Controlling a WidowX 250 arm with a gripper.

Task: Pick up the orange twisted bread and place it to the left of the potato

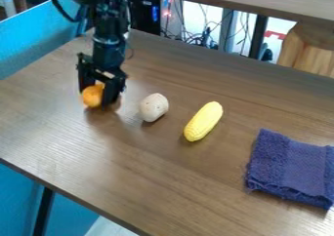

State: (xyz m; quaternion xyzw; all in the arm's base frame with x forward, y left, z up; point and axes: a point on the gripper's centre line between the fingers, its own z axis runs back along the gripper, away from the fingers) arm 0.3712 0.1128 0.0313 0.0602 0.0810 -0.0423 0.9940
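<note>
Orange fruit [92,96] in black gripper [100,98]

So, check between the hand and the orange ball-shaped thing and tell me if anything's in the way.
Nothing visible is: the hand is right at the orange ball-shaped thing. The pale lump sits off to the picture's right, with the yellow corn farther over.
</note>
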